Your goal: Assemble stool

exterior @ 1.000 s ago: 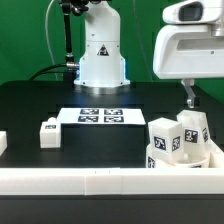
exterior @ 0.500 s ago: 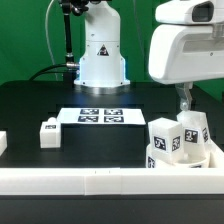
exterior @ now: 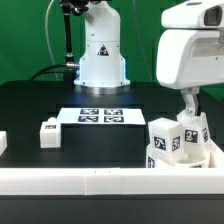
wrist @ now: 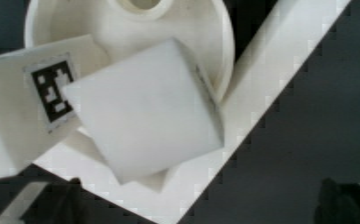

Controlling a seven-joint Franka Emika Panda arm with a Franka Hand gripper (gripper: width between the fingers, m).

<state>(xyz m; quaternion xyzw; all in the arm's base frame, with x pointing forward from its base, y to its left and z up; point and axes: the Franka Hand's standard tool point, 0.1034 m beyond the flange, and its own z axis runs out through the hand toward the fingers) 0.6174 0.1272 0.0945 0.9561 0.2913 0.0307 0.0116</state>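
Note:
The round white seat disc (exterior: 181, 159) lies at the exterior view's right, against the border rail. Two blocky tagged legs (exterior: 164, 136) (exterior: 193, 131) stand on it. A third leg (exterior: 47, 133) lies on the black table at the left. My gripper (exterior: 189, 104) hangs just above the right-hand standing leg, touching nothing. In the wrist view its dark fingertips (wrist: 24, 206) stand wide apart, and the gripper (wrist: 186, 214) is open and empty. That view shows the seat disc (wrist: 168, 35) with a tagged leg (wrist: 45, 86) and a plain-faced leg (wrist: 145, 120).
The long white border rail (exterior: 100, 181) runs along the front and crosses the wrist view (wrist: 287, 75). The marker board (exterior: 100, 116) lies mid-table before the robot base (exterior: 102, 55). Another white piece (exterior: 3, 144) shows at the left edge.
My gripper has shifted a little to the exterior view's left and come down slightly toward the standing legs. The parts have not moved.

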